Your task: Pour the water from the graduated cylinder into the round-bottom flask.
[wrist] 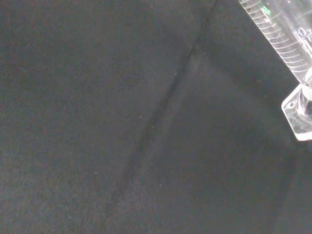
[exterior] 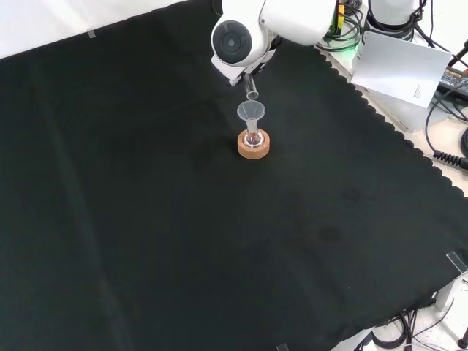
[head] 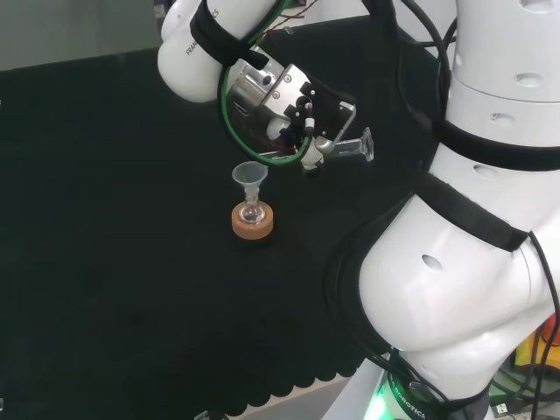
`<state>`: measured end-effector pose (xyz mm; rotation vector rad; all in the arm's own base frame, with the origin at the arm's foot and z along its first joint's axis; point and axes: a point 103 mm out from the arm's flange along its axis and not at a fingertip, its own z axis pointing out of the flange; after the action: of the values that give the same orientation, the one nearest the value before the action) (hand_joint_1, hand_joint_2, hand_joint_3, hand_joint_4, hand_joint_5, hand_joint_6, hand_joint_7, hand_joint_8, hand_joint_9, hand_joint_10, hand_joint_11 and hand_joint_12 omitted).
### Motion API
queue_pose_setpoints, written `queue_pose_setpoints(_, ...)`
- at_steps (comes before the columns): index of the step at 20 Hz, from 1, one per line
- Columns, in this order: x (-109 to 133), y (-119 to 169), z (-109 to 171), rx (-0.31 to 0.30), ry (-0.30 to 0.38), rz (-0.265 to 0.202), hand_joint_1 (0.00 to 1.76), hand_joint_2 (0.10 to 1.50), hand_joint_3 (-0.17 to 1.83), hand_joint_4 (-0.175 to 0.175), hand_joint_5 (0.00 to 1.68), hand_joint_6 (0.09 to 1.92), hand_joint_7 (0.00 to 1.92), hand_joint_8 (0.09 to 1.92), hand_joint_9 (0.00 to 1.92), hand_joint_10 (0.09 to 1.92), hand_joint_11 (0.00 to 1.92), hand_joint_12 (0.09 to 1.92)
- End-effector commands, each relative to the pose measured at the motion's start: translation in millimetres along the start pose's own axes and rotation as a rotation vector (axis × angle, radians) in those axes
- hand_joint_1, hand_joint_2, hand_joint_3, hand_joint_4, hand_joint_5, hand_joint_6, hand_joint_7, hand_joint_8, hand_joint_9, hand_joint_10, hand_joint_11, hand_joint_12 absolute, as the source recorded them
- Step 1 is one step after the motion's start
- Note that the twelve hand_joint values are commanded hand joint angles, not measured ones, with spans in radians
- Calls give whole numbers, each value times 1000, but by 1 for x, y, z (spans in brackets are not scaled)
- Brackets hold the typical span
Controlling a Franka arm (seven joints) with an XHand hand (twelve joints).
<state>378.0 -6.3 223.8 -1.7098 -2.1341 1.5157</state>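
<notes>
Now mid-pour, by my reading. Surface (exterior: 110,219): black cloth, bare apart from one cluster near its middle.

My hand (head: 289,109) hangs just above and to the right of that cluster in the head view. How its fingers sit I cannot tell; the wrist housing and a green cable cover them.

Cylinder (head: 350,147): carried tipped close to level, foot sticking out to the right in the head view. Front view has its mouth end slanting down to just over the funnel. Wrist view shows the graduated wall and clear foot; I can't make out any water in it.

Stand (exterior: 254,144): cork ring, flat on the cloth.

Flask (exterior: 254,137): seated in the stand, upright, only its base hidden by it. Fill level unreadable.

Funnel (exterior: 251,112): clear, sitting in the flask neck, bowl open upward.

Next: keep the lip centred over the funnel, tip further in small steps, watch for spill past the rim.
</notes>
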Motion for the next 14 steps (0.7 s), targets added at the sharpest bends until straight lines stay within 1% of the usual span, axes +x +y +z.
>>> queue_pose_setpoints(1, 0, 0, -1, 4, -9, 3, 1124, 1147, -9, -120, 943, 1084, 1154, 412, 1379, 87, 1210, 772)
queue_pose_setpoints(14, 0, 1, -7, 9, -8, 2, 1123, 1148, -9, -118, 943, 1085, 1155, 409, 1380, 87, 1211, 770)
